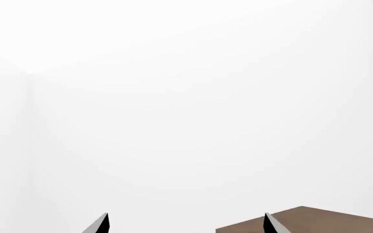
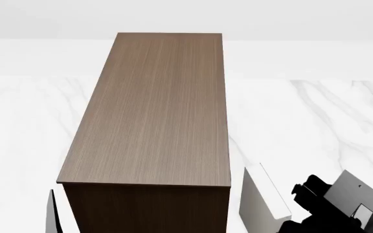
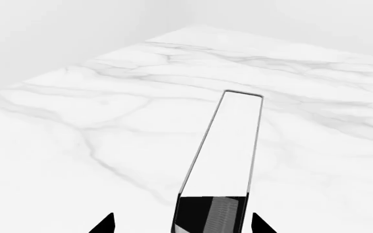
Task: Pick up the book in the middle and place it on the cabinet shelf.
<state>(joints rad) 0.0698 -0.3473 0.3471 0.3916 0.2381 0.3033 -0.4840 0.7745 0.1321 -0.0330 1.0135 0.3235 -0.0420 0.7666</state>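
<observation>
**Book under open right gripper, beside cabinet**

Right gripper (image 3: 183, 224) fingers open above the book (image 3: 228, 145), standing on edge, white page edges facing the wrist cam, over white marble floor (image 2: 316, 116). Head view: book just right of the cabinet shelf (image 2: 154, 111), not on its brown top. Left gripper (image 1: 186, 224): 2 tips spread wide, holding nothing, plain white walls (image 1: 173, 97) behind.
</observation>
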